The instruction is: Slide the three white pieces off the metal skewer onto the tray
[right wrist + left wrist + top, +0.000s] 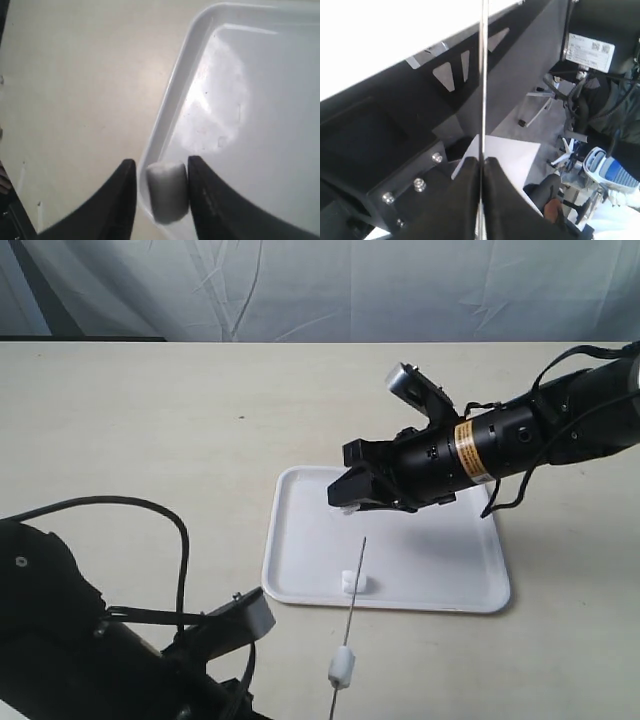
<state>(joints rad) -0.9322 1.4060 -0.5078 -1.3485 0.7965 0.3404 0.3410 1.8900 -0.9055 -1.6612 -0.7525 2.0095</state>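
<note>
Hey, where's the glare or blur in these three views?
Exterior view: even light, soft shadows. Left wrist view: a bright area blown out to white, the skewer crisp. Right wrist view: hazy glare patch on the tray, the white piece in the right tool soft.

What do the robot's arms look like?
Both are black. The right arm is a round tube with a yellow label band, thin black cables looping beside it, and a small silver camera on top. The left arm is chunkier, with a thick black cable arching over it and a pale grey block. The jaws are black, smooth and tapered.
</note>
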